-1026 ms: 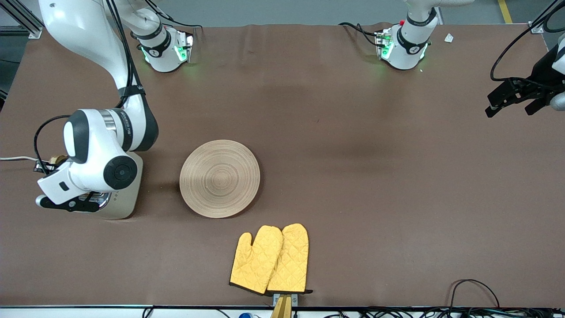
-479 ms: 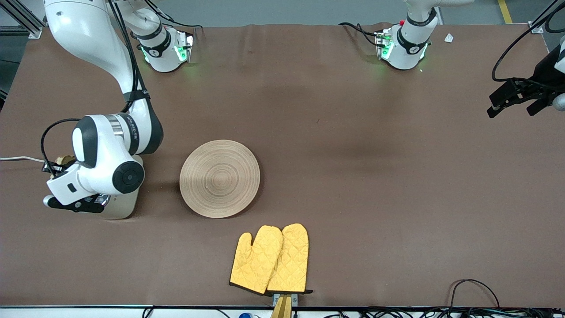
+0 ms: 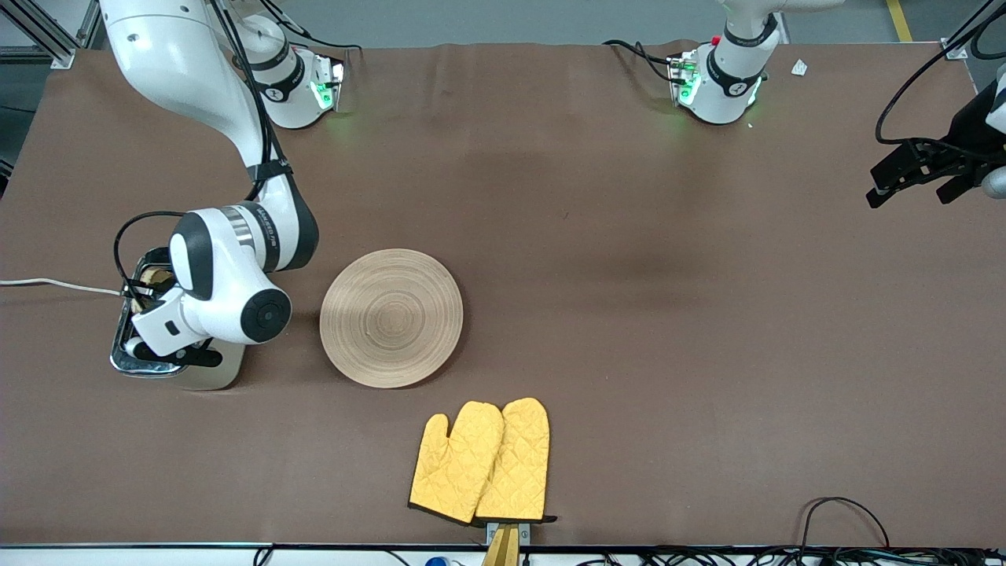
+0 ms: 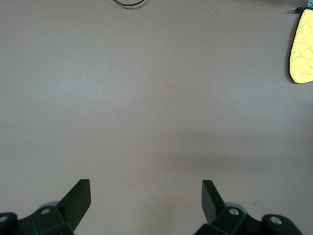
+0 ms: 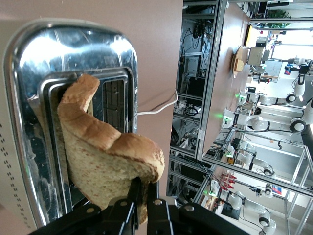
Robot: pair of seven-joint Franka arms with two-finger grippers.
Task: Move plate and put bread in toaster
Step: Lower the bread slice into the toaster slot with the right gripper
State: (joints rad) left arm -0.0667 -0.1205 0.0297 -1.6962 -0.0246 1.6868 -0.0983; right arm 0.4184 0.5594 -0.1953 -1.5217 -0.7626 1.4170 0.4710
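The cream toaster with a chrome top stands at the right arm's end of the table. My right gripper is over its top, shut on the brown bread. In the right wrist view the gripper pinches one edge of the bent bread, whose other end reaches into a slot of the toaster. The light-wood plate lies bare beside the toaster. My left gripper waits open over the left arm's end of the table; it also shows in the left wrist view.
A pair of yellow oven mitts lies nearer the front camera than the plate, one also in the left wrist view. The toaster's white cord runs off the table's end. A black cable loops at the front edge.
My right arm's wrist has swung toward the plate, uncovering the toaster's chrome top, and the bread has shifted with it over the toaster. The left gripper has barely moved.
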